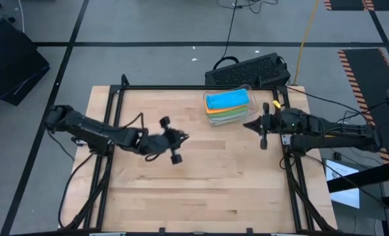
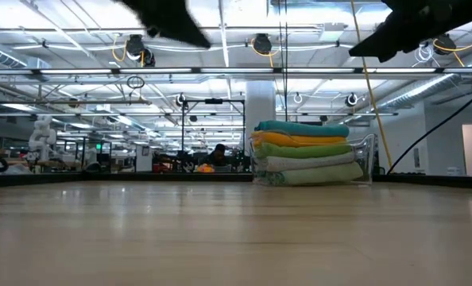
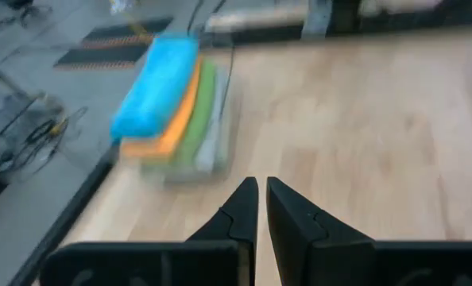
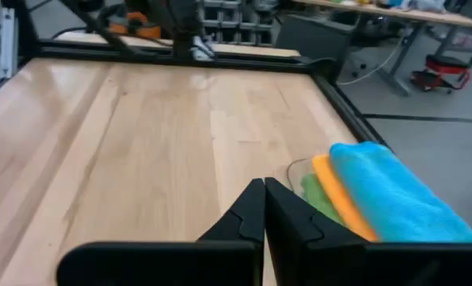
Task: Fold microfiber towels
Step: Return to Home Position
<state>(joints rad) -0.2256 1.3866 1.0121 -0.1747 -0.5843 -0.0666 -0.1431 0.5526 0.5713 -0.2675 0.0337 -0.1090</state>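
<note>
The microfiber towels [image 1: 227,103] lie folded in one stack, blue on top, then orange, green and pale ones, inside a clear plastic bin [image 2: 368,163] at the table's far right. The same stack shows in the low view [image 2: 303,151], the left wrist view [image 3: 168,103] and the right wrist view [image 4: 371,195]. My left gripper [image 1: 185,137] hangs shut and holding nothing over the table's middle, pointing toward the stack; its fingertips [image 3: 261,191] are almost together. My right gripper [image 1: 247,124] hangs shut and holding nothing just on the near side of the bin, its fingertips [image 4: 264,189] together.
Bare wooden tabletop [image 1: 194,183] spreads across the near half and the left. Black frame rails [image 1: 116,98] run along the table's edges. A black case [image 1: 247,69] lies on the floor beyond the far edge, behind the bin.
</note>
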